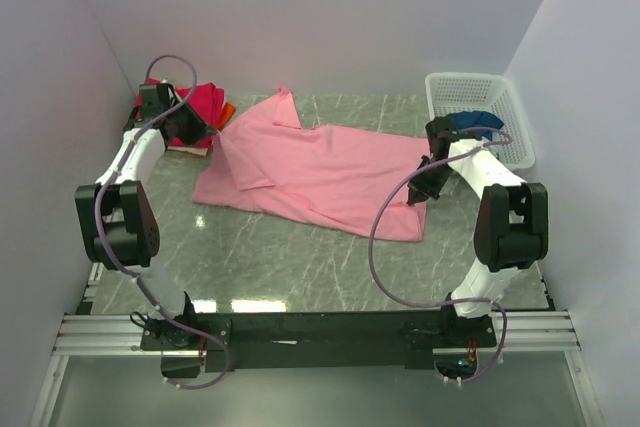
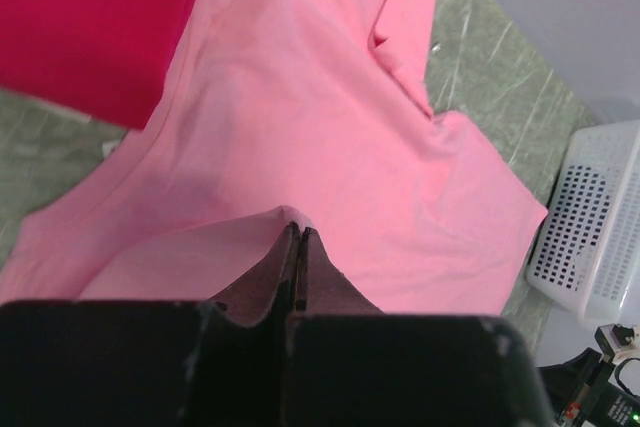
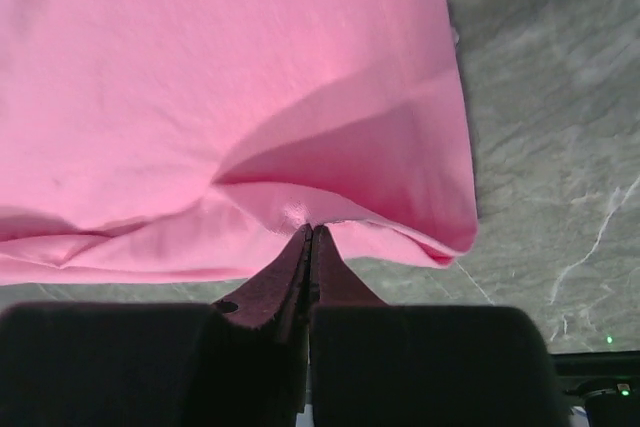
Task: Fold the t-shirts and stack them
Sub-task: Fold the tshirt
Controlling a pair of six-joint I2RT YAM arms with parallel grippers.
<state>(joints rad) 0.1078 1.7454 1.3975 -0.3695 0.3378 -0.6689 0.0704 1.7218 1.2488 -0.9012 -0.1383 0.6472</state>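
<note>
Table: the marbled green-grey top (image 1: 300, 267) carries everything.
Pink t-shirt: the pink t-shirt (image 1: 320, 172) lies spread across the middle of the table, between the two arms. One sleeve points toward the back wall, and the left side rises in a ridge toward the left arm.
Basket: the white mesh basket (image 1: 470, 87) sits in the far right corner, just beyond the right arm.
Magenta-red t-shirt: the magenta-red t-shirt (image 1: 205, 99) lies folded in the far left corner, with an orange t-shirt (image 1: 229, 110) peeking out beside it (probably where the stack will build).
Dark blue t-shirt: the dark blue t-shirt (image 1: 478, 119) is in the basket, likely waiting its turn.
Left gripper: the left gripper (image 2: 298, 232) is pinched tight on the pink tee's left edge.
Right gripper: the right gripper (image 3: 308, 232) is clamped on the pink hem at the right edge.
Why so held: opposite pinches likely keep the cloth taut for a clean fold.
Views: the overhead view gives the layout and shows the fingertips. Only the wrist views show cloth caught between closed jaws.
</note>
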